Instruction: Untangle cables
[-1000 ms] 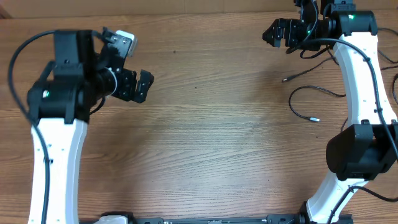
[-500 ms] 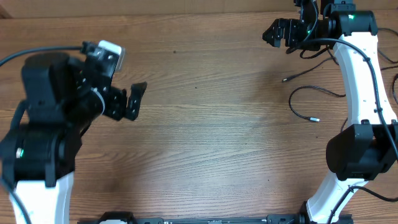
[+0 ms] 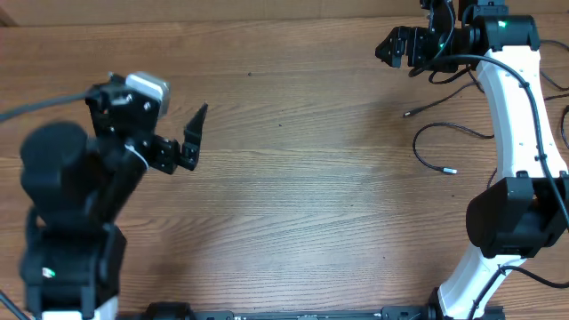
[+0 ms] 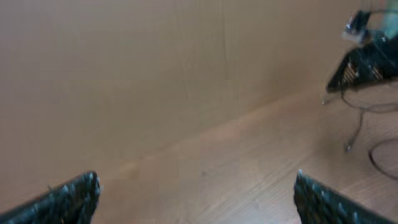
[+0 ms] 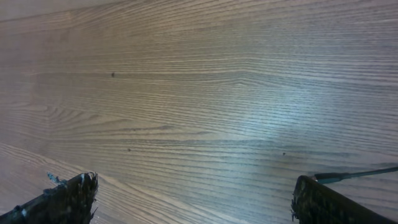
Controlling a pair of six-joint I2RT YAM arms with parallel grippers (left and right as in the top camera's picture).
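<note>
Thin black cables (image 3: pixel 442 138) lie loose on the wooden table at the right, one plug end (image 3: pixel 408 114) pointing left and another (image 3: pixel 450 170) lower down. They show blurred at the right of the left wrist view (image 4: pixel 364 124), and one plug end shows in the right wrist view (image 5: pixel 348 175). My left gripper (image 3: pixel 191 135) is open and empty at the table's left, raised and tilted. My right gripper (image 3: pixel 391 46) is open and empty at the far right edge, left of the cables.
The white right arm (image 3: pixel 516 116) stretches over the right side, partly covering the cables. More black cords (image 3: pixel 564 124) run off the right edge. A plain beige wall (image 4: pixel 155 68) stands behind the table.
My left arm has swung upward and turned, its gripper tilting up and rotating. The right arm and the cables have not moved.
</note>
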